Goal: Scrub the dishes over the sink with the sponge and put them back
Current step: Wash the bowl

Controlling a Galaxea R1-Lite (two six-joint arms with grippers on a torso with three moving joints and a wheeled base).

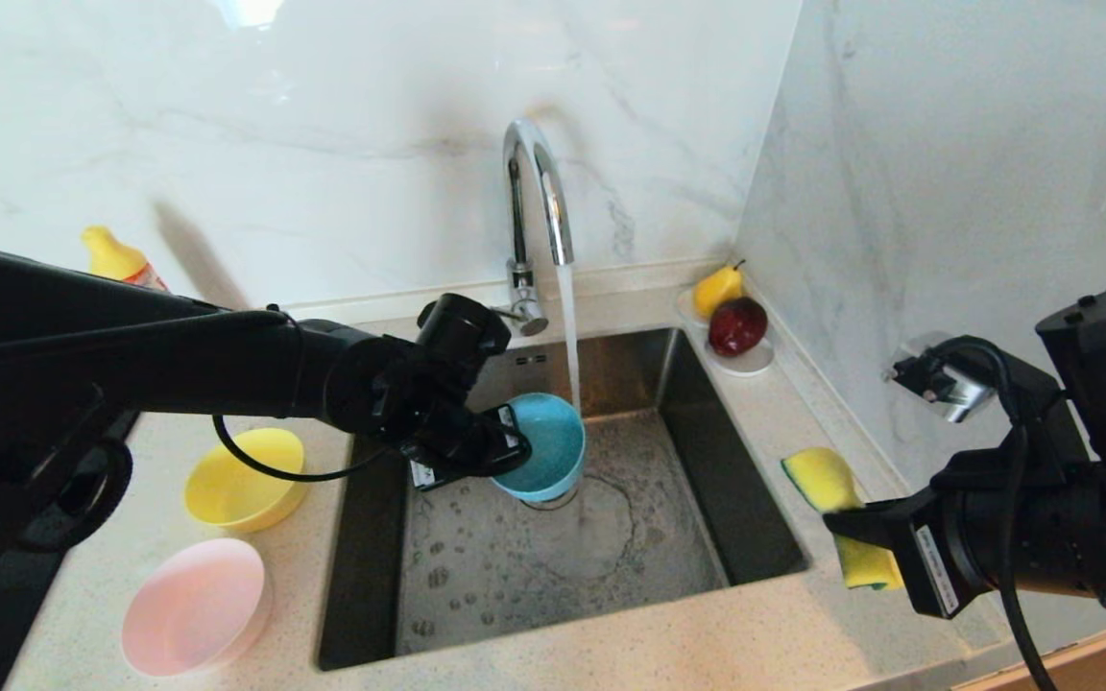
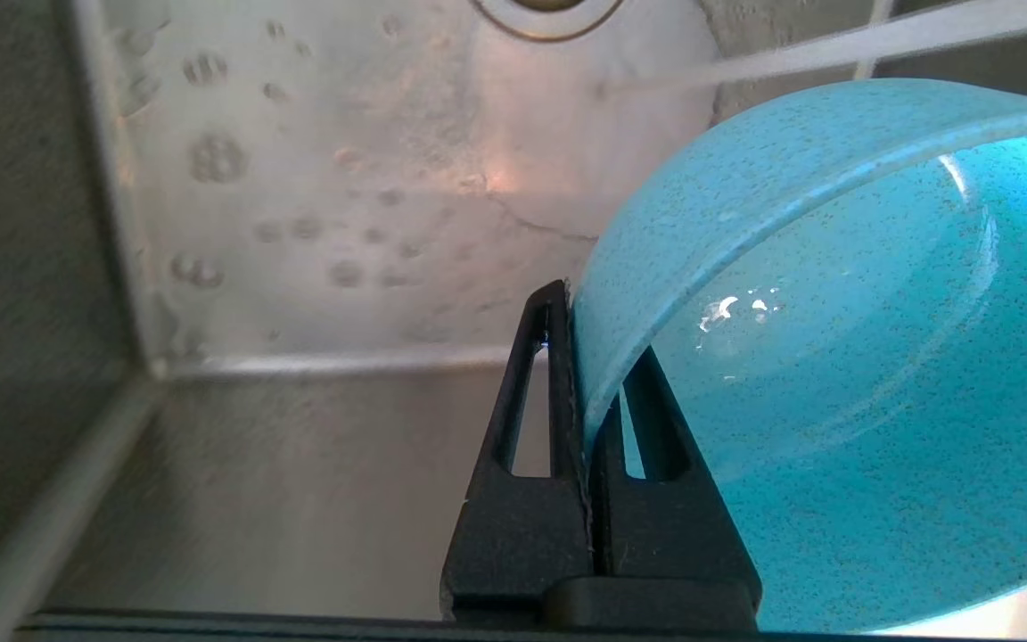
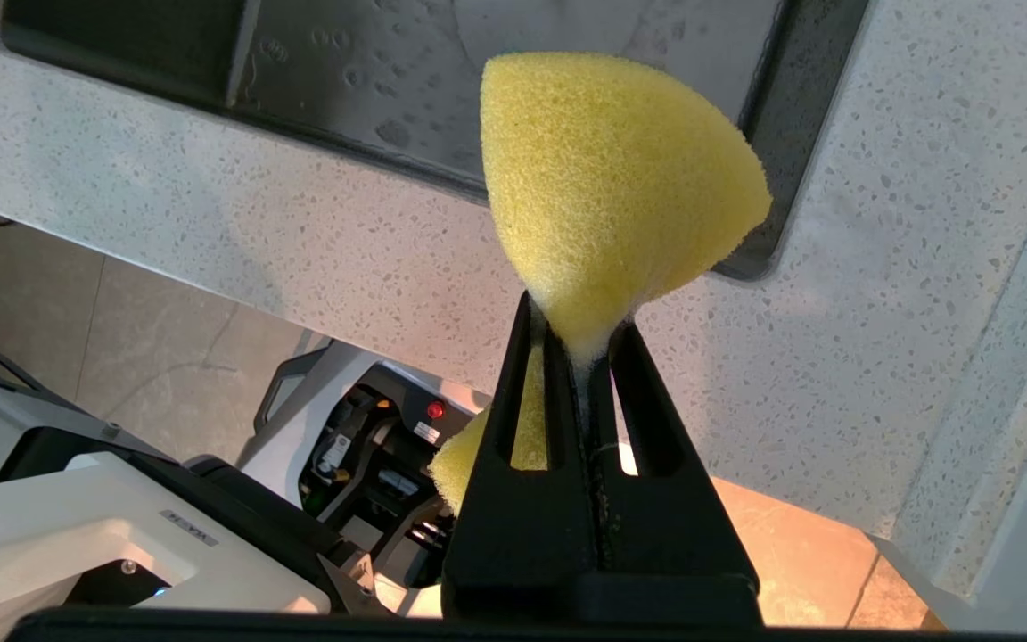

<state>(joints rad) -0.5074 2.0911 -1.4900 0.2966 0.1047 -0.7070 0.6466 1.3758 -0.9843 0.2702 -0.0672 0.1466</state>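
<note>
- A pale speckled countertop [image 1: 611,643] runs under white marble walls, with the steel sink [image 1: 563,557] set in the middle of the head view and the faucet [image 1: 539,202] running a stream of water into it.
- At far left, a yellow-capped bottle [image 1: 116,257] stands against the wall; below it, in the lower left, the yellow bowl [image 1: 244,478] and the pink bowl [image 1: 196,605] sit on the counter just beside the basin, neither being handled.
- Left of centre, the left gripper [image 1: 505,443] reaches over the sink, its jaws pinched tight on the rim of the light blue bowl [image 1: 541,446], tipped on edge right beside the stream.
- Right of the faucet, a saucer [image 1: 750,360] carries a yellow pear [image 1: 718,288] and a red apple [image 1: 737,324].
- At lower right, the right gripper [image 1: 846,526] hangs over the counter beside the basin, clamped on the squashed yellow sponge [image 1: 827,480].
- Judged from this, the work is early: the blue bowl is being wetted, scrubbing and returning it lie ahead, and the two other bowls look to be waiting.
</note>
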